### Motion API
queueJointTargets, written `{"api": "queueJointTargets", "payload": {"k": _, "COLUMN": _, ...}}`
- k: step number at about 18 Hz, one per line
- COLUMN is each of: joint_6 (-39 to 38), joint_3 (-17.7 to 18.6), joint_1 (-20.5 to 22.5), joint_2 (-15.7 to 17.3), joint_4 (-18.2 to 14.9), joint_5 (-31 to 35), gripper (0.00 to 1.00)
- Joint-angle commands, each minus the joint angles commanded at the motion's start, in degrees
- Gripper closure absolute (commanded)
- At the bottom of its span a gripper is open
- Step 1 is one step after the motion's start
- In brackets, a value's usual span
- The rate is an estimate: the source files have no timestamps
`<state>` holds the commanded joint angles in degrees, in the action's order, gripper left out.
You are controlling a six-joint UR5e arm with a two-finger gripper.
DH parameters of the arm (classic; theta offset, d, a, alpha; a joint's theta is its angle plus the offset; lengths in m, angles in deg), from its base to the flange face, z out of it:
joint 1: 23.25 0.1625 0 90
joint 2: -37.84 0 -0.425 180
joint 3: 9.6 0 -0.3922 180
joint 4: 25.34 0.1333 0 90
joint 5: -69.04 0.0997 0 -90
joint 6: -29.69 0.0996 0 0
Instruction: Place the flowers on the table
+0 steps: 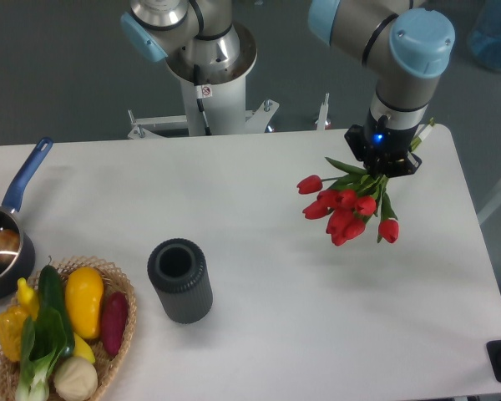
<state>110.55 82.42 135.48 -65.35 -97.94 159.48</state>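
Tulips held over the bench

Bench [259,184] filled most of the view, white and bare around the dark grey vase [180,280], the landmark used below. Well to the right of the vase and farther back, the hand [384,160] was clamped on the stems of the flowers [348,209], whose red heads hung down toward the vase side. Left of the vase sat a wicker basket [121,292] of vegetables. Behind the basket stood a blue-handled pot [8,242].
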Motion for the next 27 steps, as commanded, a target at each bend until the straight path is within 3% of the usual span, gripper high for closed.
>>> {"api": "queueJointTargets", "payload": {"k": 10, "joint_6": -8.95, "joint_3": -2.2, "joint_1": -6.06, "joint_2": -2.11, "joint_4": -0.09, "joint_5": 0.0, "gripper": 0.98}}
{"api": "queueJointTargets", "payload": {"k": 14, "joint_6": -16.6, "joint_3": -1.67, "joint_1": -8.69, "joint_2": -5.0, "joint_4": 0.7, "joint_5": -0.18, "gripper": 0.95}}
{"api": "queueJointTargets", "payload": {"k": 19, "joint_6": -29.68, "joint_3": -2.1, "joint_1": -9.75, "joint_2": -8.7, "joint_4": 5.97, "joint_5": -0.26, "gripper": 0.88}}
{"api": "queueJointTargets", "payload": {"k": 24, "joint_6": -32.61, "joint_3": -2.11, "joint_1": -10.02, "joint_2": -10.63, "joint_4": 7.9, "joint_5": -0.18, "gripper": 0.62}}
{"api": "queueJointTargets", "payload": {"k": 25, "joint_6": -32.7, "joint_3": -2.11, "joint_1": -10.02, "joint_2": -10.81, "joint_4": 8.35, "joint_5": -0.18, "gripper": 0.46}}
{"api": "queueJointTargets", "payload": {"k": 26, "joint_6": -32.61, "joint_3": -2.11, "joint_1": -10.28, "joint_2": -11.07, "joint_4": 8.7, "joint_5": -0.09, "gripper": 0.0}}
{"api": "queueJointTargets", "payload": {"k": 27, "joint_6": -32.52, "joint_3": -2.11, "joint_1": -10.28, "joint_2": -11.07, "joint_4": 8.61, "joint_5": -0.09, "gripper": 0.0}}
